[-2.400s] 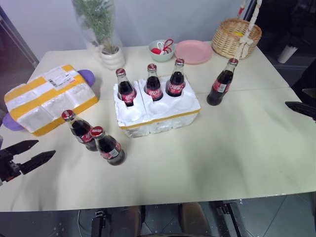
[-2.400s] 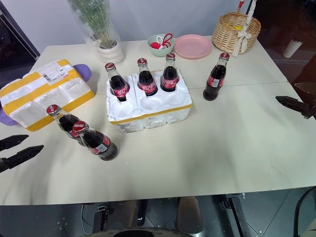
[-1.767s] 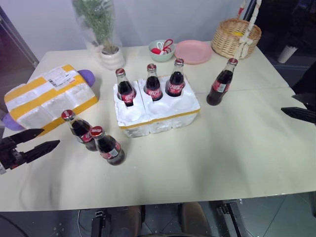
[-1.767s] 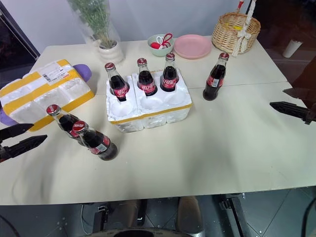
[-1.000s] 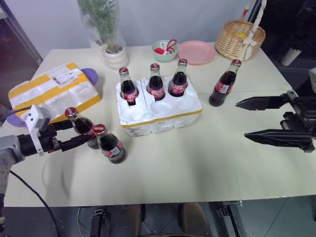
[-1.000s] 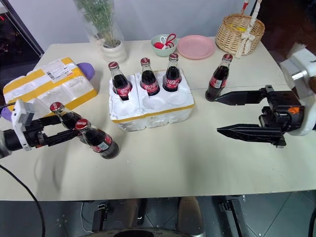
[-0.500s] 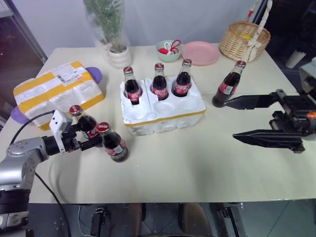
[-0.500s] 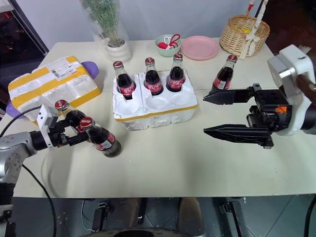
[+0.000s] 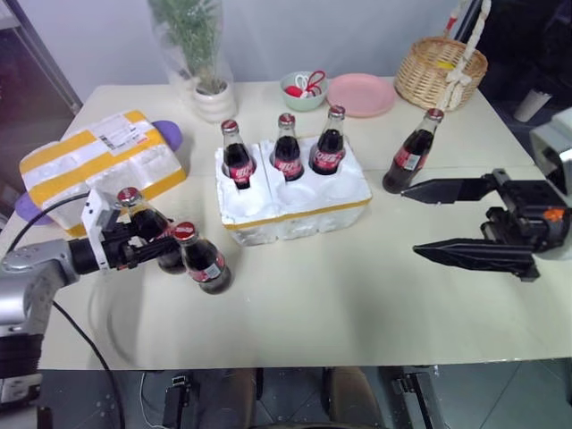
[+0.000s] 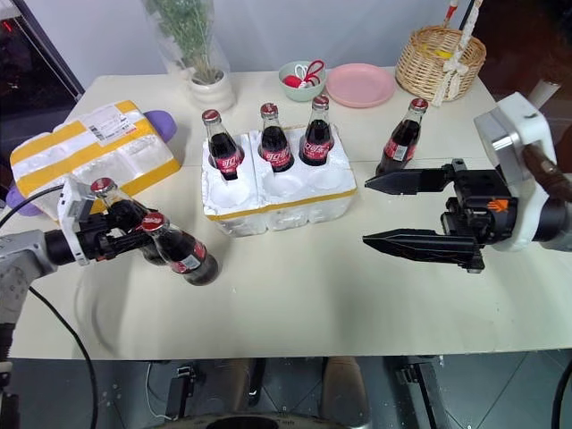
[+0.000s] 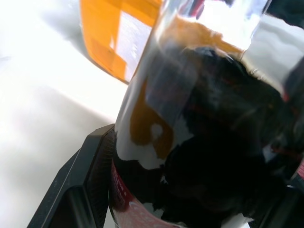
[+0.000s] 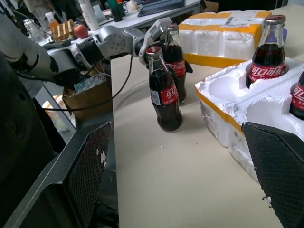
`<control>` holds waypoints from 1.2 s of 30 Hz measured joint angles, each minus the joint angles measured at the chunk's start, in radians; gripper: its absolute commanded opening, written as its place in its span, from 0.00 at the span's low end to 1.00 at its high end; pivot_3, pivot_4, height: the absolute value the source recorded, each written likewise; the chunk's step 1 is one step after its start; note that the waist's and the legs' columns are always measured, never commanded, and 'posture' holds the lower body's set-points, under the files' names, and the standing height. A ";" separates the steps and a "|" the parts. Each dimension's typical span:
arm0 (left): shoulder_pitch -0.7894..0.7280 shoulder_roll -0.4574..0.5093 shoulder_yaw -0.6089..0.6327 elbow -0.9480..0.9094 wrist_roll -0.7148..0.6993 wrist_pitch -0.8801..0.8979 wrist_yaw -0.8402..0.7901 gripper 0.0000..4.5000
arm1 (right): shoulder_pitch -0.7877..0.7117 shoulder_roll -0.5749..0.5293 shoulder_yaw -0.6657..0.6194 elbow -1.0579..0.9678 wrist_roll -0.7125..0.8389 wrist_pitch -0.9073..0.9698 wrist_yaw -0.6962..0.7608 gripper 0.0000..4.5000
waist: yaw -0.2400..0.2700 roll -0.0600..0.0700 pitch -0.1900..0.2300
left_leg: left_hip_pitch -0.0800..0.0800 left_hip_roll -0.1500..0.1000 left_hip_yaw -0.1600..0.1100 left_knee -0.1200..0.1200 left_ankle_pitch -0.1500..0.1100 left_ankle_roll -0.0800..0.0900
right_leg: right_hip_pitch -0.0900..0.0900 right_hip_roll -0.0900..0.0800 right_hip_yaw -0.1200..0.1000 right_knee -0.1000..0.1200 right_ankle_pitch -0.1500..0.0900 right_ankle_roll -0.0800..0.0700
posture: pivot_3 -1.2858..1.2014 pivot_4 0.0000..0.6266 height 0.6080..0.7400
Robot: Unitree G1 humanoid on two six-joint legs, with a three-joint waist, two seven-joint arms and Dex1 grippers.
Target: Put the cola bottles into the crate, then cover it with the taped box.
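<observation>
The left gripper [image 9: 150, 239] has its two black fingers around the body of one cola bottle [image 9: 143, 225], one on each side, and the left wrist view shows dark glass right between them with a finger [image 11: 83, 185] against its side; whether they press hard enough to hold it I cannot tell. That bottle stands on the table [image 9: 357, 304] just in front of the taped box [image 9: 98, 165], and a second bottle [image 9: 201, 259] stands just beside it, nearer the crate [image 9: 295, 206]. The right gripper [image 10: 384, 210] hangs above the table on the crate's right with its fingers spread wide and nothing between them. Near its upper finger stands a loose bottle [image 10: 399, 136]. Three more bottles [image 9: 286, 147] sit upright in the crate's far row of wells, and the three near wells are bare. The taped box lies at the table's left edge, label up. Behind the crate are a potted plant [image 9: 201, 63], a small bowl [image 9: 304, 89], a pink plate [image 9: 362, 94] and a wicker basket [image 9: 442, 71].
</observation>
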 measured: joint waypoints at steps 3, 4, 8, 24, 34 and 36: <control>-0.088 0.062 0.000 0.006 -0.029 0.052 -0.054 0.63 | 0.014 0.006 0.015 -0.002 -0.009 -0.010 -0.003 1.00 | 0.003 -0.001 0.001 | -0.004 0.000 -0.002 0.004 0.000 0.000 | -0.001 0.000 -0.001 0.000 0.001 0.001 | 0.52 0.24 0.98; -0.135 0.085 -0.001 0.015 -0.044 0.070 -0.078 0.63 | 0.019 0.007 0.019 -0.003 -0.012 -0.016 -0.004 1.00 | 0.004 -0.002 0.001 | -0.004 -0.001 -0.002 0.004 0.000 0.000 | -0.001 0.000 -0.001 0.000 0.002 0.001 | 0.52 0.24 0.98; -0.353 0.100 -0.023 0.079 -0.060 0.105 -0.134 0.63 | 0.028 0.013 0.025 -0.008 -0.021 -0.034 -0.009 1.00 | 0.004 -0.003 0.002 | -0.003 -0.001 -0.002 0.004 0.000 0.000 | 0.000 0.000 -0.002 -0.001 0.002 0.002 | 0.52 0.24 0.98; -0.860 -0.250 -0.296 0.597 0.147 -0.097 -0.296 0.63 | 0.111 0.038 -0.041 -0.053 -0.013 -0.045 -0.089 1.00 | -0.002 -0.007 0.004 | -0.004 -0.001 -0.001 0.005 0.000 0.000 | 0.000 0.000 -0.002 0.000 0.003 0.004 | 0.52 0.24 0.98; -0.886 -0.311 -0.313 0.660 0.225 -0.220 -0.375 0.63 | 0.207 0.047 -0.094 -0.096 0.005 -0.046 -0.146 1.00 | -0.001 -0.007 0.004 | -0.004 -0.002 -0.002 0.006 0.000 0.000 | 0.001 0.000 -0.002 0.000 0.004 0.005 | 0.52 0.24 0.98; -0.885 -0.304 -0.314 0.660 0.232 -0.224 -0.387 0.63 | 0.209 0.048 -0.094 -0.096 0.003 -0.049 -0.149 1.00 | -0.002 -0.007 0.004 | -0.004 -0.002 -0.002 0.006 0.000 0.000 | 0.001 0.000 -0.002 0.000 0.004 0.005 | 0.52 0.24 0.98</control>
